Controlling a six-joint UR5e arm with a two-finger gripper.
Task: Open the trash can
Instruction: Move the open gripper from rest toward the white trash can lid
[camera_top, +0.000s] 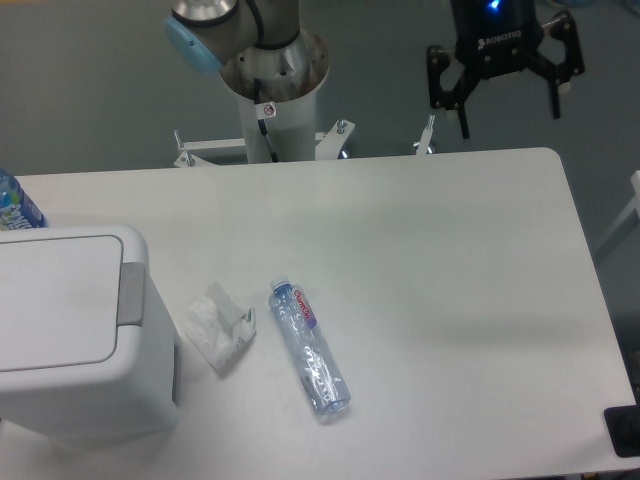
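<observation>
The trash can (75, 335), lid closed, stands at the table's (440, 260) front-left corner with a crumpled tissue (216, 328) and a lying plastic bottle (309, 348) beside it, while the gripper (508, 112) hangs spread beyond the back-right edge.

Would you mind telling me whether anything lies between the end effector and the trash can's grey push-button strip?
Nothing visible blocks it. The open end effector hangs high at the table's far edge; the crumpled white tissue and clear plastic bottle lie low beside the large white plastic trash can.

The pincer (508, 105) body apparently reads "ROBOTIQ".
</observation>
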